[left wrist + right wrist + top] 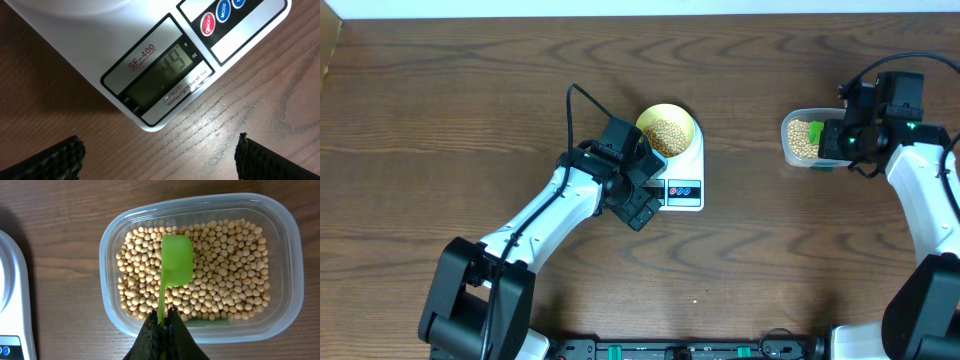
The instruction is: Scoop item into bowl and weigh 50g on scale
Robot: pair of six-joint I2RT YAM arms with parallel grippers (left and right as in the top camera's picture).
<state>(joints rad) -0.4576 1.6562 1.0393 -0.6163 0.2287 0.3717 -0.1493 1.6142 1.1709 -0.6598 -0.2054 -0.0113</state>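
Left arm (545, 215) stretches from the near edge of the surface (440, 100) diagonally toward the middle. Its wrist is tipped down, and the end effector (159, 160) is wide open with nothing in it. Right arm (925, 175) runs up the right edge and bends inward, end effector (162, 330) pinched tight on a green scoop's (176, 265) handle.

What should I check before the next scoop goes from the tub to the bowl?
1. Is the bowl seated on the scale: ok.
2. Is the display at target: it looks like 49, just short; not ok.
3. Is the right gripper shut on the green scoop: ok.
4. Is the scoop loaded: no beans show in it; not ok.
5. Does the tub hold beans: ok.
6. Is the left gripper open and empty, beside the scale: ok.
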